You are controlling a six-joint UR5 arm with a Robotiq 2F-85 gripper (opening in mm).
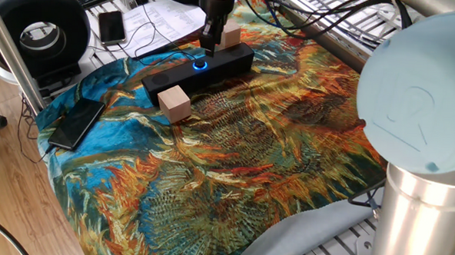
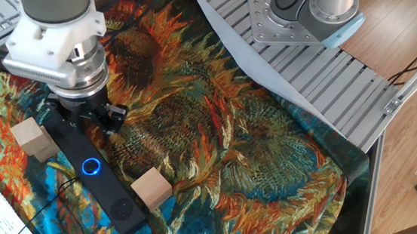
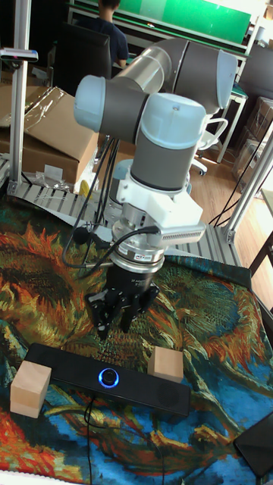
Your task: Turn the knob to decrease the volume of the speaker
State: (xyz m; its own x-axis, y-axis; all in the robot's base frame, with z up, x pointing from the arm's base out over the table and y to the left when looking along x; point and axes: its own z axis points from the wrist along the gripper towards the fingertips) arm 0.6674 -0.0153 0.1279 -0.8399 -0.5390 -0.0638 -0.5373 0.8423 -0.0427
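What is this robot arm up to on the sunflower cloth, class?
A single robot arm has its gripper hanging just above the long black speaker, close to the knob with the glowing blue ring at the bar's middle. The fingers look spread and hold nothing, and they do not appear to touch the knob yet. Three wooden cubes sit on either side of the speaker, one on one side and a stack of two on the other.

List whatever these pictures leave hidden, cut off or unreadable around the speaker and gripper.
- Gripper fingertips: in the other fixed view the wrist covers them; in one fixed view they are too small to judge the jaw gap.
- Knob: any volume marking is too small in every view; only the blue ring shows.
- Speaker: its far end is hidden behind the gripper in the other fixed view.
- Phone: cut off by the tall fixed view's right edge.
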